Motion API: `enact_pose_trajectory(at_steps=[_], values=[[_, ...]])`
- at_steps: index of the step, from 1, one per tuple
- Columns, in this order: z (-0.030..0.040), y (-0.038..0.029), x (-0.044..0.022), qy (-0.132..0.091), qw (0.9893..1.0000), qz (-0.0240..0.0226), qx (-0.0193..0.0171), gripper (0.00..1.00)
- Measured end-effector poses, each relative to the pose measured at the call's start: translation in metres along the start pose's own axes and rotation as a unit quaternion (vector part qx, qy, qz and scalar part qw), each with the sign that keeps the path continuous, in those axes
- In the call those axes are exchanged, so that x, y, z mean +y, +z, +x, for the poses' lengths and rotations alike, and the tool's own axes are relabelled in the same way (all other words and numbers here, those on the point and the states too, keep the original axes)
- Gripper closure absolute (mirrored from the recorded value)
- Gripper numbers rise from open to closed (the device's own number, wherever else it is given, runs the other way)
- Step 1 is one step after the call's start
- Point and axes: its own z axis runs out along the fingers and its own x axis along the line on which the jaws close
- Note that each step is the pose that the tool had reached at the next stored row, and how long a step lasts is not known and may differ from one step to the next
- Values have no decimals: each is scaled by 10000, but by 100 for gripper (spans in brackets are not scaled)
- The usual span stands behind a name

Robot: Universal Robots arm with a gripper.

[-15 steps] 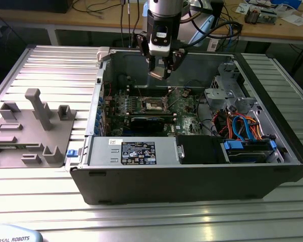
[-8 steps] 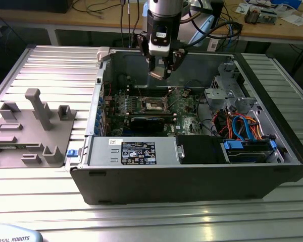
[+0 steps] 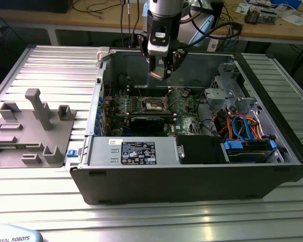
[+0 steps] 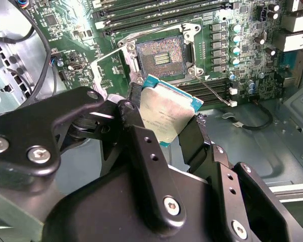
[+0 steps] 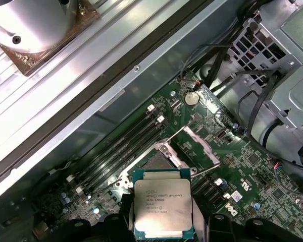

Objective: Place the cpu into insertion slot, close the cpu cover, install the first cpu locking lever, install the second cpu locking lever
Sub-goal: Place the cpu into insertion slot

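Small dark print lines cross the flat, square, silvery-grey cpu (image 5: 163,207); on the grey metal box (image 3: 98,156), a black printed label (image 3: 138,153) sits beside a small white sticker (image 3: 115,142).

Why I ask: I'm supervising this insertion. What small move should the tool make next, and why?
Probably ease the tool down toward the insertion slot, correcting sideways as needed: it grips the cpu well above the motherboard, and the slot lies open and empty, its contacts bare.

Grey fixture (image 3: 35,136) beside open computer case (image 3: 192,184)
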Motion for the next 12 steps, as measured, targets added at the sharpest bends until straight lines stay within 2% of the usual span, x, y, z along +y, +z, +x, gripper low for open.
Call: enact_pose_trajectory(at_steps=[12], values=[[0, 2, 0, 140, 9999, 3, -17, 46]])
